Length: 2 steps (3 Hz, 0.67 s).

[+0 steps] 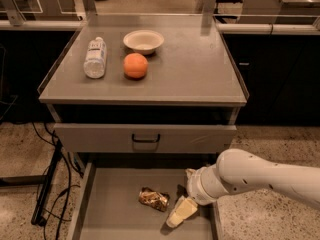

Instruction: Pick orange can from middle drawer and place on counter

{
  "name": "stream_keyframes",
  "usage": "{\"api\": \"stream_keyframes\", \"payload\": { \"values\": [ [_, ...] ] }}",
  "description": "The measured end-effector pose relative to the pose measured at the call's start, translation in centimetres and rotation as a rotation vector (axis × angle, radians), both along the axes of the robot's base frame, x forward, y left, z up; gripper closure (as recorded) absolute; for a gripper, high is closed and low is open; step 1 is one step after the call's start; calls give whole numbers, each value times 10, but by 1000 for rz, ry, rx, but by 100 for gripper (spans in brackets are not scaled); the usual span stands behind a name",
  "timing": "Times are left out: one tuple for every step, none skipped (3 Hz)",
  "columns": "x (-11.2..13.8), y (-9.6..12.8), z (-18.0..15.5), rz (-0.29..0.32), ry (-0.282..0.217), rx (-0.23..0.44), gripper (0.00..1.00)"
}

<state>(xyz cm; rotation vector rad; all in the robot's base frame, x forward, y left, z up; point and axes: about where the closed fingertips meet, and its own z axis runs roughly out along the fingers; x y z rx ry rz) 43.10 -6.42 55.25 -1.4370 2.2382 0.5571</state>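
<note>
My gripper (179,214) is down inside the open middle drawer (112,219), toward its right side, pointing down and to the left from the end of the white arm (260,176) that reaches in from the right. I cannot tell from this view whether it is open or closed, and it holds nothing that I can see.

The orange can (154,198), a crumpled, shiny brown-and-gold thing, lies on the drawer's flat bottom just to the left of the gripper. The two are not touching.

Above the open drawer I see a closed drawer front (145,138) with a black handle. Above that is the counter (200,74). On its left half a clear plastic bottle (95,57) lies on its side, with an orange fruit (135,65) just to its right and a white bowl (143,41) behind the fruit. Cables (50,194) trail over the floor left of the cabinet.
</note>
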Motion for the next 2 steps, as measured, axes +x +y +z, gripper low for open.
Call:
{"api": "stream_keyframes", "payload": {
  "values": [
    [10, -5, -19, -14, -67, 34, 0],
    [20, -9, -38, -21, -106, 86, 0]
  ]
}}
